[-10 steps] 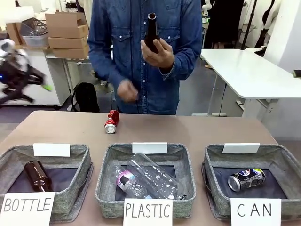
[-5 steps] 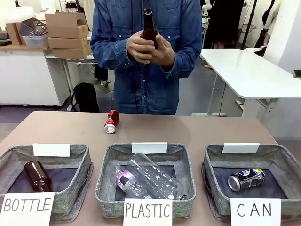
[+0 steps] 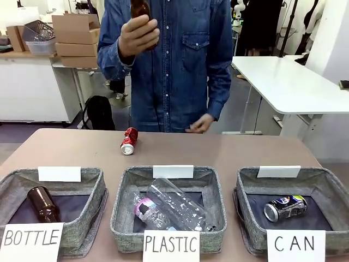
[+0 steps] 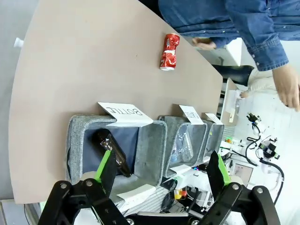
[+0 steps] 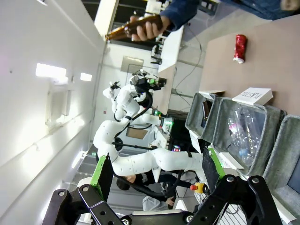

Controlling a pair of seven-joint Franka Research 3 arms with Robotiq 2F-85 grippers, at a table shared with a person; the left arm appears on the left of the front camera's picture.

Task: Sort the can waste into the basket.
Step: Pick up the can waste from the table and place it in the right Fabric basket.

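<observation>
Can waste lies in two places. You have the dark blue can (image 3: 286,208) on its side on the dark bottom of the CAN basket (image 3: 243,191), silver end turned toward that basket's left wall. The red can (image 3: 129,141) lies on its side on the bare table (image 3: 245,150), well apart from the CAN basket, off to its left and nearer the person's edge. Nothing touches it.

Your left gripper (image 4: 161,166) hangs high above the table with its jaws spread wide and nothing between them. In its view the red can (image 4: 169,51) lies far off. Your right gripper (image 5: 155,172) is likewise wide open and empty, also well clear of the CAN basket.

Beyond the PLASTIC basket, across the table, the person's raised hand (image 3: 139,35) grips a brown glass bottle (image 3: 140,8) at chest height. The other hand (image 3: 200,124) hangs low near the table's far edge.
</observation>
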